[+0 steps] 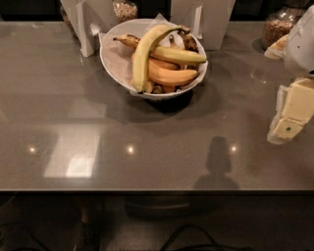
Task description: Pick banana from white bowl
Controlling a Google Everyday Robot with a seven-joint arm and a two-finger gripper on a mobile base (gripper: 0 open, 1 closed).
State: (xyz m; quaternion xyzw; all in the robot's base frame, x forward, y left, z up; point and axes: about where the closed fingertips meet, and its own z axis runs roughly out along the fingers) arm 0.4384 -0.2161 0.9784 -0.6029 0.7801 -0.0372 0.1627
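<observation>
The banana, long, pale yellow-green and strongly curved, lies on top of the pile in the white bowl, its dark stem end at the back right. Shorter orange-yellow bananas lie under it and a small brown-spotted one lies at the back left. The bowl stands at the back middle of the grey counter. My gripper, cream-white, hangs at the right edge of the camera view, well to the right of the bowl and nearer the front, touching nothing.
White upright holders stand behind the bowl at the left and right. A glass jar of grains is at the back right, another behind the bowl. The counter's front edge runs across the view.
</observation>
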